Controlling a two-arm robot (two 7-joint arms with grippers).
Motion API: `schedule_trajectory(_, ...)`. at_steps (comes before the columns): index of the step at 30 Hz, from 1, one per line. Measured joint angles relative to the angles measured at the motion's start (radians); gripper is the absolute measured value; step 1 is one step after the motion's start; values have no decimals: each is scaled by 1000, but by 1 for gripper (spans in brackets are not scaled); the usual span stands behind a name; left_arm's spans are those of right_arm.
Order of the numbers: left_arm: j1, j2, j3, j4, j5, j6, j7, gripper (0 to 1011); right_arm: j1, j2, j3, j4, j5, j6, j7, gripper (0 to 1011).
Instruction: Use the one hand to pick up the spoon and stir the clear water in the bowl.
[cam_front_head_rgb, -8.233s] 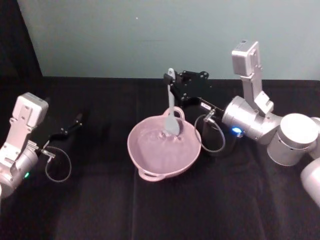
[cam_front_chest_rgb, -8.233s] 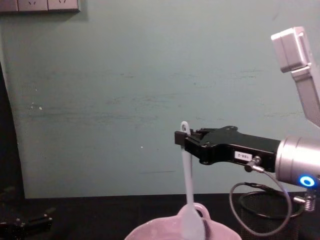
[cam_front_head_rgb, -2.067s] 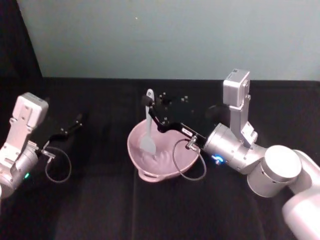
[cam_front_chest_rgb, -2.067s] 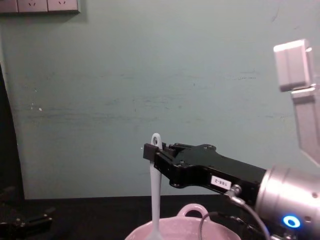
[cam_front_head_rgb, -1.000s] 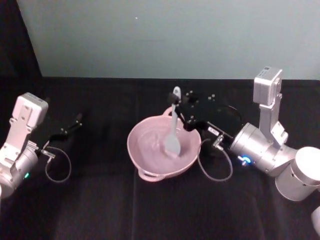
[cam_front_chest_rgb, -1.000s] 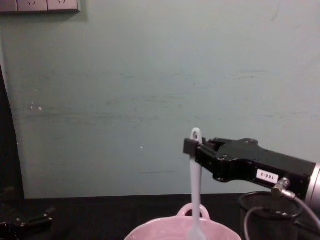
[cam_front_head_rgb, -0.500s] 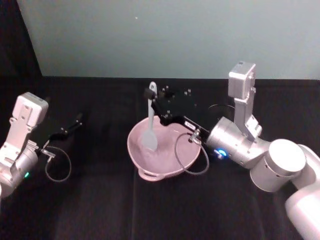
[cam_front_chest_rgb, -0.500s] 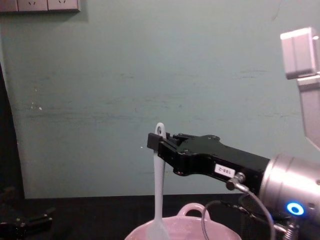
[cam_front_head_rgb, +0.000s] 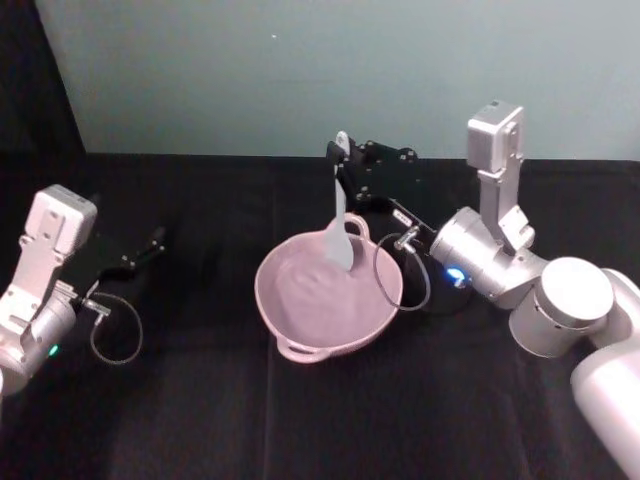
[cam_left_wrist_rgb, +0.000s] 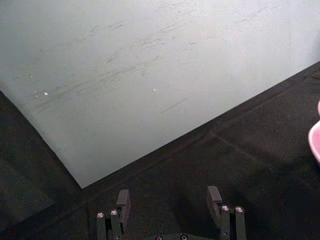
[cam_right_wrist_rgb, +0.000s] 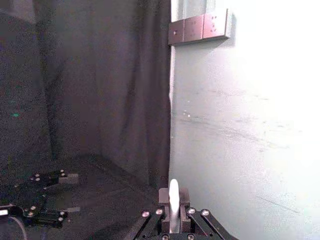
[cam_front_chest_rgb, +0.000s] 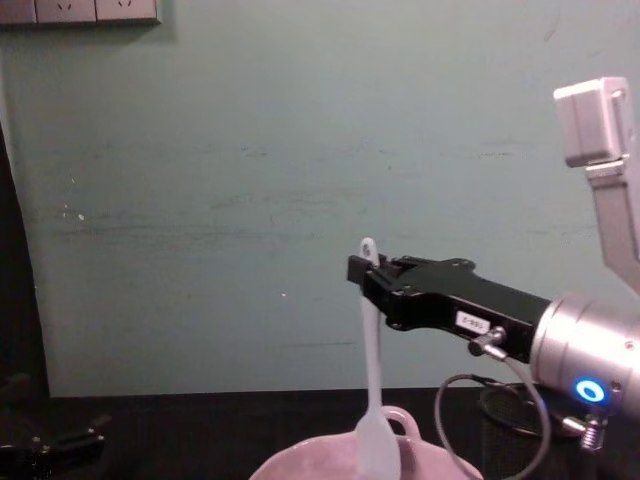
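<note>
- I count one spoon (cam_front_head_rgb: 339, 215), one bowl (cam_front_head_rgb: 263, 290) and two grippers, all over a black table (cam_front_head_rgb: 200, 420).
- The right gripper (cam_front_head_rgb: 338, 160) is clamped on the top of the spoon's handle, above the far rim of the bowl. The spoon hangs nearly upright, with its scoop low inside the bowl, close to that rim.
- The left gripper (cam_front_head_rgb: 150, 243) lies at the left side of the table, well apart from the bowl. The left wrist view shows its fingers (cam_left_wrist_rgb: 122, 200) standing apart.
- The head view shows two loop handles on the bowl, one near and one far. The chest view shows the far loop, just behind the scoop.
- The chest view also shows the small hole at the handle tip, above the gripper.
- The spoon is slim and white, with a long straight handle and a flat oval scoop. The bowl is wide, pale pink and glossy.
</note>
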Motion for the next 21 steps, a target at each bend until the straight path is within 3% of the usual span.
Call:
schedule_trajectory(7,0,0,0,0,0,0,0,1011,-42,51,26,-73,1,20,19,118)
schedule_trajectory(13,0,0,0,0,0,0,0,1011,-124,112,37,-188,56,59,73,118)
schedule_trajectory(16,0,0,0,0,0,0,0,1011,-158,131,27,-237,87,77,97,118)
schedule_trajectory(21,0,0,0,0,0,0,0,1011,-167,130,2,-251,105,80,113,118)
